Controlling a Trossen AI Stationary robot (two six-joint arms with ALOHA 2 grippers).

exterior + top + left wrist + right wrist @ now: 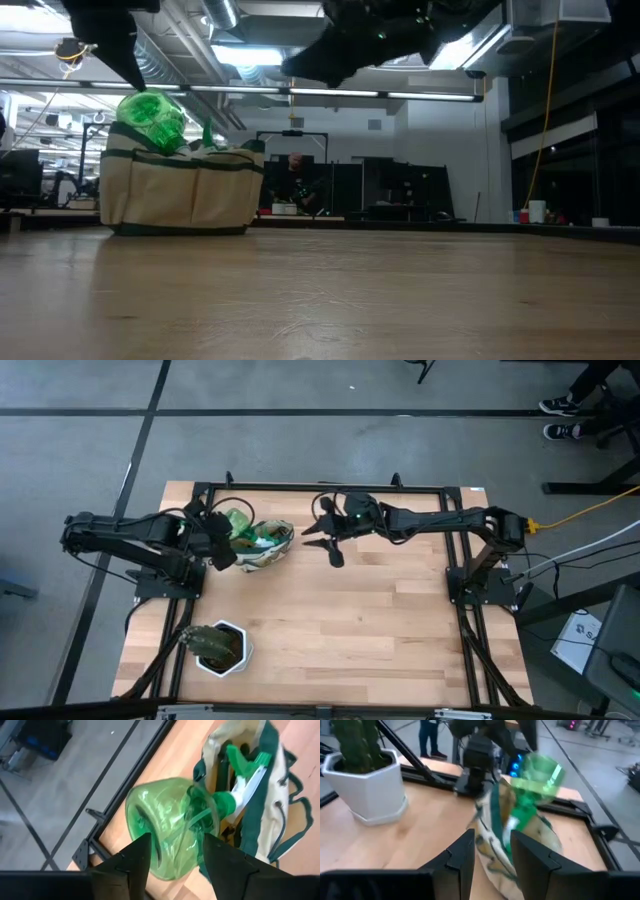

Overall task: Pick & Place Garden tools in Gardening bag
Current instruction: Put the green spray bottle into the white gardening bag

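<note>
2 grippers in play, 1 tool in transit. Left gripper [222, 548] sits at the 9 o'clock side of the gardening bag [265, 546], which lies near the 11 o'clock part of the table [380, 630]. Its fingers [134, 862] stand apart on either side of the green spray bottle [172, 827], with a visible gap to the bottle's wall in the left wrist view; I judge the bottle released or nearly so, resting on the bag's rim.

Bottle orientation: long axis tipped well off vertical. The round body hangs over the bag's 9 o'clock edge, above the rim in the low view; the neck and white-and-green trigger head [247, 767] point down into the bag's mouth, toward 3 o'clock.

Right gripper [335, 532] hovers well above the table at about 12 o'clock, apart from the bag, fingers [462, 857] partly open with nothing between them. White pot [222, 650] stands at 7 o'clock, not part of the job.

Step in hand, as I judge it: letting the bottle go into the bag.
- Withdraw the left fingers straight back along their own line, so neither pad drags the body outward.
- Body overhangs the rim; it could roll out toward 9 o'clock. A nudge toward 3 o'clock before retreat would seat it.
- Avoid snagging the green handles.
</note>
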